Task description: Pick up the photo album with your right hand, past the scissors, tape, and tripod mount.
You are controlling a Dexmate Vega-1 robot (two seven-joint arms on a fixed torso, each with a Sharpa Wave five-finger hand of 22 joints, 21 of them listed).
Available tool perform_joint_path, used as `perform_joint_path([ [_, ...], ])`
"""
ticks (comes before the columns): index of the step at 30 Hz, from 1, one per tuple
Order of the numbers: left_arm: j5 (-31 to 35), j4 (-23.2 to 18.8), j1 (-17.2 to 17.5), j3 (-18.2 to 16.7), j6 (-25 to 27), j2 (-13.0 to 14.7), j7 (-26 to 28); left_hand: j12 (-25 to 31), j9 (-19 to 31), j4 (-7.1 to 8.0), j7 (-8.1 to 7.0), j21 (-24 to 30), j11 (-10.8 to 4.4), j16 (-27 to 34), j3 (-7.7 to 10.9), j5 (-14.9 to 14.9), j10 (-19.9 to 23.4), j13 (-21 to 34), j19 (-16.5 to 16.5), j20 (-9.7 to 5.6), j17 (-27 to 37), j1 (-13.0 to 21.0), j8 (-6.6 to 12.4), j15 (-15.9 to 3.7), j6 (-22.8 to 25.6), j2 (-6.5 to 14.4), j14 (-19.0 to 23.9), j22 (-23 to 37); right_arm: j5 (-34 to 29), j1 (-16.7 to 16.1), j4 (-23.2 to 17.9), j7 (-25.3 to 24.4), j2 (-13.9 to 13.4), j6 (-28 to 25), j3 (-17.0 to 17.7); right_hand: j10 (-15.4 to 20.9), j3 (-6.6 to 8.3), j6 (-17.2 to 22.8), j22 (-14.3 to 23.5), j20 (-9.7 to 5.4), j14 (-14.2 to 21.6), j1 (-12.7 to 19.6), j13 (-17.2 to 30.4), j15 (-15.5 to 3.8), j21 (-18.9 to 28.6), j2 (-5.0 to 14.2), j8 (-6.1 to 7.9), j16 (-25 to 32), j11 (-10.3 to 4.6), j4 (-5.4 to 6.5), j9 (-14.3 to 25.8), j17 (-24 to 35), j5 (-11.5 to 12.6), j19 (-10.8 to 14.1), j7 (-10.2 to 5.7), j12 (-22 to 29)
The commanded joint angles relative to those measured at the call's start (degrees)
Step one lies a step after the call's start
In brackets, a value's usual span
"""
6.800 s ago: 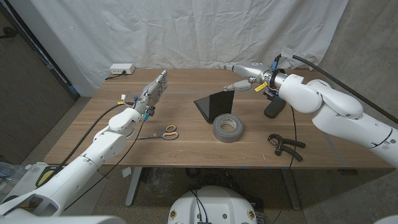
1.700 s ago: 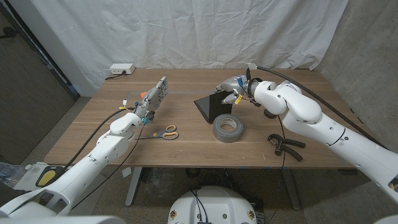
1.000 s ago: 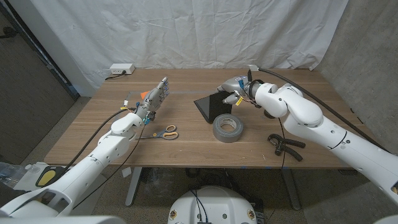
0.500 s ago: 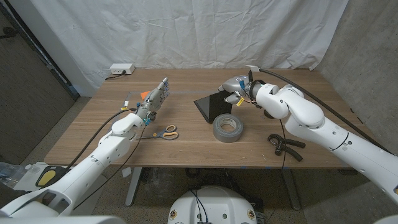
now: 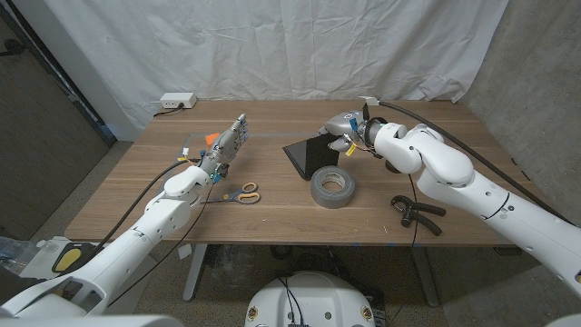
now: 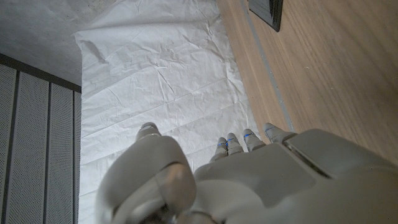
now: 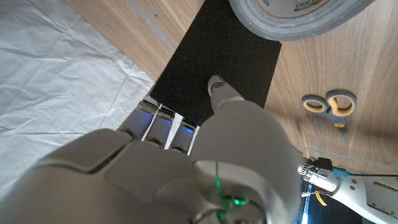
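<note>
The black photo album (image 5: 309, 156) lies on the wooden table (image 5: 136, 195), just behind the grey tape roll (image 5: 332, 186). My right hand (image 5: 342, 128) is at the album's far right edge. In the right wrist view the right hand (image 7: 205, 168) has its thumb tip on the album's black cover (image 7: 230, 56) and its fingers (image 7: 163, 121) curled at the album's edge, not yet gripping it. The scissors (image 5: 243, 193) lie left of the tape. A black tripod mount (image 5: 416, 212) sits near the front right. My left hand (image 5: 227, 141) is raised over the table's left half, fingers straight, holding nothing.
A white power strip (image 5: 177, 102) sits at the table's back left corner. A white cloth (image 5: 300, 45) hangs behind the table. In the right wrist view the tape roll (image 7: 298, 18) and scissors (image 7: 329, 104) lie beyond the album. A black cable (image 5: 472, 150) runs along my right arm.
Since the earliest frame my right hand has come down to the album's far edge. Over the last second it has barely moved. The left hand has come down slightly.
</note>
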Motion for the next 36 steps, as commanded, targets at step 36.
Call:
perform_joint_path([
  [36, 0.25, -3.31, 1.48, -1.23, 1.11, 2.23, 1.66, 0.06, 0.32, -0.01, -0.14, 0.08, 0.20, 0.11, -0.71, -0.13, -0.24, 0.18, -0.63, -4.11, 0.25, 0.90, -0.18, 0.12, 0.10, 0.15, -0.22, 0.27, -0.95, -0.89, 0.59, -5.54, 0.59, 1.63, 0.61, 15.54, -9.11, 14.45, 7.95, -8.41, 14.30, 5.98, -0.98, -10.31, 17.06, 1.74, 1.41, 2.68, -0.96, 1.74, -1.31, 7.55, -0.74, 3.45, -0.89, -1.63],
])
